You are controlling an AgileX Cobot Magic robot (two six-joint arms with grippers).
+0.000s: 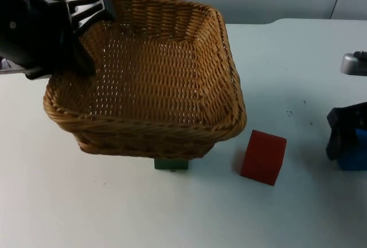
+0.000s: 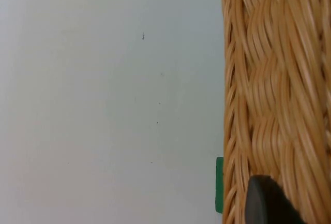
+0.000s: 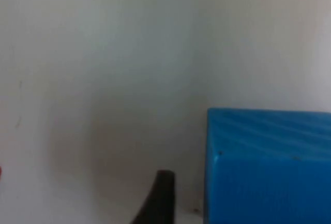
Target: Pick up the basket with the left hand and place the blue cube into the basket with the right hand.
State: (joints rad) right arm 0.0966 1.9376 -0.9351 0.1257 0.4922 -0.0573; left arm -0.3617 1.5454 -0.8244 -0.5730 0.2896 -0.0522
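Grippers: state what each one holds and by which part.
The left gripper holds the wicker basket by its rim. The right gripper is at the blue cube; whether it grips cannot be told.

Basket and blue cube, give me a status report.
Left gripper shut on the basket rim, basket raised. Right gripper down at the blue cube. Red cube between basket and blue cube.

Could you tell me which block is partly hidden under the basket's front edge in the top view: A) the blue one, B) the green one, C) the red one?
B: the green block peeks out beneath the basket, while the red block stands clear beside it.
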